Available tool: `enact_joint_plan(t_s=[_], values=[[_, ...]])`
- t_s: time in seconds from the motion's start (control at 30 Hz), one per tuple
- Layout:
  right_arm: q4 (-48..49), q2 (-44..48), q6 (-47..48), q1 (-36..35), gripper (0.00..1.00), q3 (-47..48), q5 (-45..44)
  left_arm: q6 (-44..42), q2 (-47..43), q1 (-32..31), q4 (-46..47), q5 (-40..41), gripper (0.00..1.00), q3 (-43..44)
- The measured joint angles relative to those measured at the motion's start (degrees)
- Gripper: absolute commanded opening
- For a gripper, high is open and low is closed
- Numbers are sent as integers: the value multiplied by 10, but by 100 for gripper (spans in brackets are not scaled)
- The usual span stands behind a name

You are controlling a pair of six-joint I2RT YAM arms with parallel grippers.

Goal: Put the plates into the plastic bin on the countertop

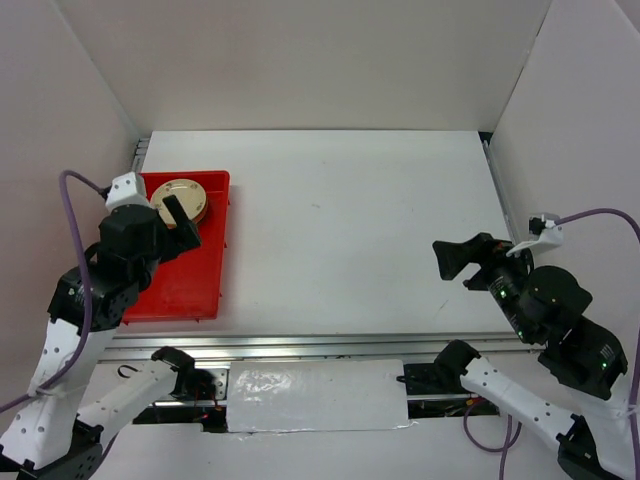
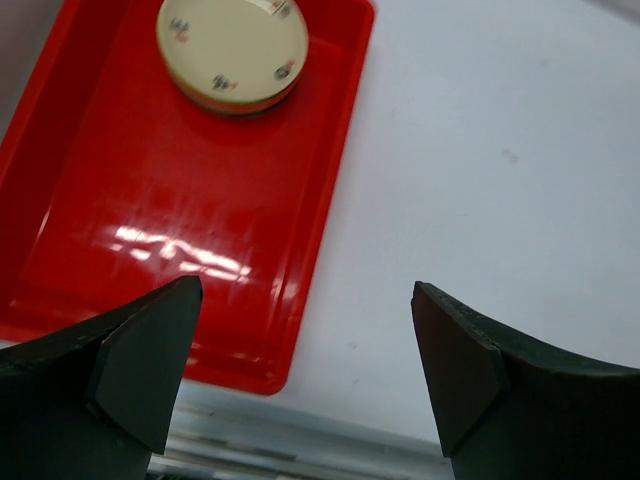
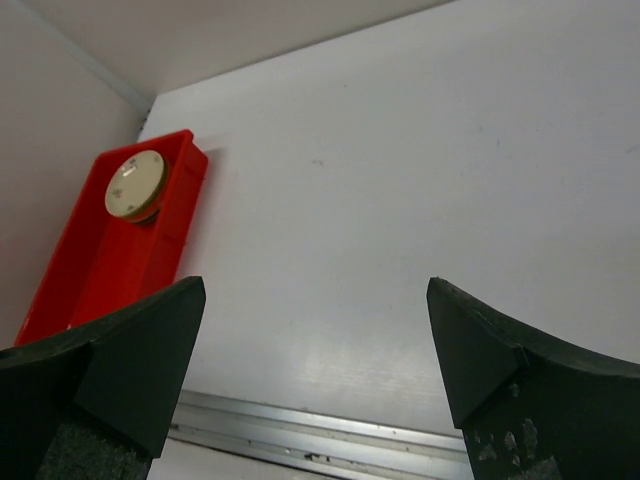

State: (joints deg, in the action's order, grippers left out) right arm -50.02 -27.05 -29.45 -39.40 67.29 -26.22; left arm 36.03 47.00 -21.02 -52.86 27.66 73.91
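A stack of plates (image 1: 180, 196) with a cream, lightly patterned one on top sits at the far end of the red plastic bin (image 1: 190, 275), at the left of the white countertop (image 1: 360, 220). My left gripper (image 1: 180, 225) hovers over the bin just in front of the stack, open and empty. In the left wrist view the plates (image 2: 232, 50) lie ahead of the left gripper (image 2: 305, 300), with the bin's bare floor (image 2: 180, 270) below. My right gripper (image 1: 452, 265) hangs open and empty at the right. Its wrist view shows the bin (image 3: 80, 270) and plates (image 3: 134, 184) far off.
A metal rail (image 1: 330, 345) runs along the near edge of the countertop, and another rail (image 1: 502, 195) runs along the right side. White walls close in the left, back and right. The bin's near half holds nothing.
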Motion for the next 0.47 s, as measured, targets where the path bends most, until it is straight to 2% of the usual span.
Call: enact_joint_plan(t_s=[0.17,0.37,0.47], values=[[-94,6,-14,-40,100,22,-54,4,-34,-3,-76,27,99,-35],[-160,29,-22,-41,100,28,-90,2,-168,-3,-86,40,99,-70],[-170,34,-24,-41,100,28,-100,3,-195,-2,-88,47,99,-71]])
